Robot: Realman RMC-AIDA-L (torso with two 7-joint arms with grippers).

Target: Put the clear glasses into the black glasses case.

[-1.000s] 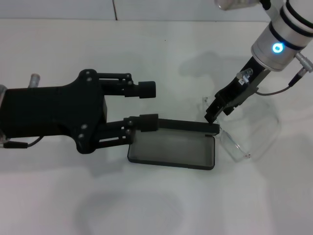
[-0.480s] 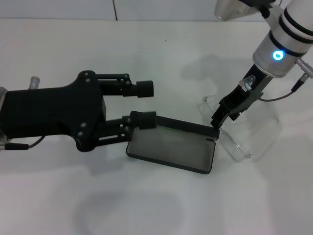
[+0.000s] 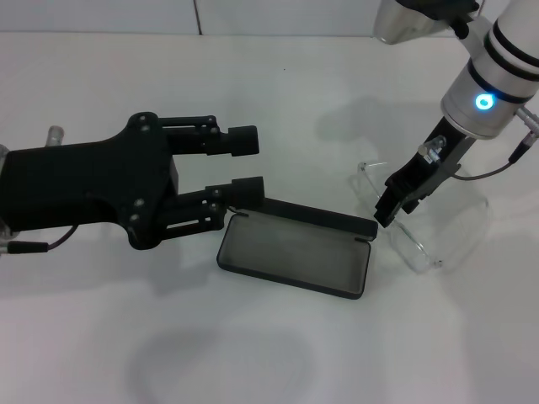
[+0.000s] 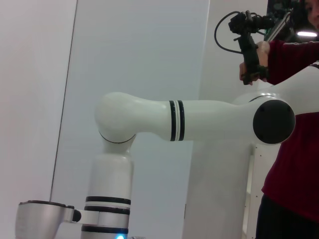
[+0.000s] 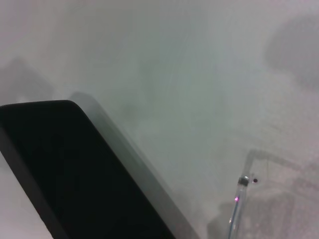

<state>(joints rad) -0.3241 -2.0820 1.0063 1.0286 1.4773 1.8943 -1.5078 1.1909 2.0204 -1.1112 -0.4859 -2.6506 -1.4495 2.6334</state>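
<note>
The black glasses case (image 3: 295, 252) lies open mid-table, grey lining up, with its lid (image 3: 316, 215) raised along the far edge. My left gripper (image 3: 248, 167) is open over the case's left end, its lower finger high above the lid's corner. The clear glasses (image 3: 418, 247) rest on the table just right of the case. My right gripper (image 3: 389, 210) comes down onto their near-left part with its fingers closing on the frame. In the right wrist view, the case (image 5: 75, 164) is a dark slab and one clear arm (image 5: 238, 199) of the glasses stands beside it.
The table (image 3: 278, 101) is plain white with a wall seam at the back. In the left wrist view, the robot's white right arm (image 4: 169, 119) is visible and a person in red (image 4: 294, 149) stands behind it.
My left gripper has barely moved. The case has shifted slightly. My right gripper moved right, away from the lid's corner, and the glasses slid right with it.
</note>
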